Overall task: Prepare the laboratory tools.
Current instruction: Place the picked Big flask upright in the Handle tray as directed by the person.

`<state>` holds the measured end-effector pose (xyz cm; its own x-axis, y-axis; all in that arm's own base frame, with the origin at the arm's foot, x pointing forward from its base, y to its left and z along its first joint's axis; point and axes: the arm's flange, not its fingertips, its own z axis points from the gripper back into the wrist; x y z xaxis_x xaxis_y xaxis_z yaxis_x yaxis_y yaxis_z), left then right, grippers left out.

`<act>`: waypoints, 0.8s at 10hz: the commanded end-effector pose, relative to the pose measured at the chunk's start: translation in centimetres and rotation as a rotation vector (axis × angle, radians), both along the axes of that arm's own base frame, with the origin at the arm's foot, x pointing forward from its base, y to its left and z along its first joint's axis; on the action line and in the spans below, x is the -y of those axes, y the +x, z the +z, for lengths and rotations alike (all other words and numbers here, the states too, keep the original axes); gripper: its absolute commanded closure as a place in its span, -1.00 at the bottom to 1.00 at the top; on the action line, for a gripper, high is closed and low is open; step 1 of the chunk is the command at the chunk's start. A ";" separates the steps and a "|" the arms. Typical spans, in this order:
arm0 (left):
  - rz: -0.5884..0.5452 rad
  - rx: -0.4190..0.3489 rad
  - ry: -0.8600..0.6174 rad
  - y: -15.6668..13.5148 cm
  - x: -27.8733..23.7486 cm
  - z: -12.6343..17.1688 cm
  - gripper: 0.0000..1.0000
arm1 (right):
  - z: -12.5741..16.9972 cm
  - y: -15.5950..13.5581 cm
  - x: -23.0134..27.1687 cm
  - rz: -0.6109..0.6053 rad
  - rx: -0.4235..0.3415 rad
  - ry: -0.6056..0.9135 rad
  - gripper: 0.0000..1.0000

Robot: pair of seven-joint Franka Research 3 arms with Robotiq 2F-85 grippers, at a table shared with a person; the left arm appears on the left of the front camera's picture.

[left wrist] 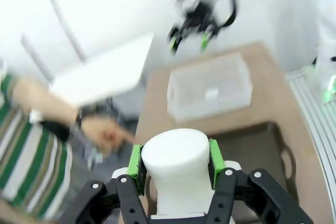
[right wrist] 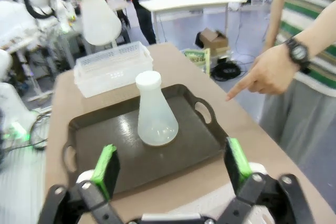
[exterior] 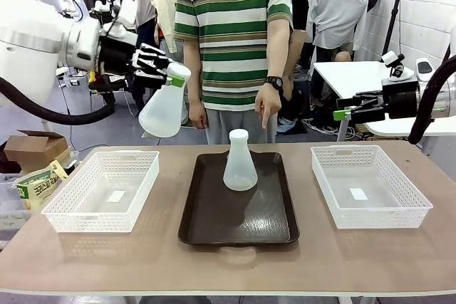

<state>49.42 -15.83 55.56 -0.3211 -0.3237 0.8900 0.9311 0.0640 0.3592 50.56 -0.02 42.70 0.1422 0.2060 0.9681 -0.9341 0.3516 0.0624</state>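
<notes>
Left white mesh plastic basket (exterior: 102,190): nothing in it but a small label on its floor.

Left gripper (exterior: 173,74), raised above and behind that basket: green pads pinched on the neck of a translucent frosted-white conical flask (exterior: 164,105). Flask hangs in the air, clear of the table. Long axis tilted: neck up and toward picture right, wide base down and toward picture left.

Centre: dark brown rectangular tray (exterior: 239,223) with the second frosted-white conical flask (exterior: 240,161) standing near its middle. Upright, long axis vertical, mouth up, base flat on the tray.

Behind the tray, person in a striped shirt; hand (exterior: 268,102) with index finger extended, pointing down toward the standing flask, other fingers curled. It holds nothing.

Right white mesh basket (exterior: 368,185): also only a label.

Right gripper (exterior: 343,111), high at the far right, jaws spread wide, nothing between them.

Progress, as judged: roughly half. One flask lifted but not set down anywhere; where it goes cannot be told. The other flask is untouched on the tray
</notes>
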 end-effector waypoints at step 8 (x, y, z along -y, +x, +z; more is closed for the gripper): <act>-0.235 -0.138 -0.173 -1.0 3.8 -9.0 1.00 | 0.1 0.1 -0.1 -0.005 -0.018 -0.013 -1.00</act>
<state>48.96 -17.13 47.79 -0.2498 -0.1310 0.9594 0.9662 -0.0992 0.2380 50.56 -0.01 42.69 0.1423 0.2062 0.9681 -0.9342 0.3513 0.0625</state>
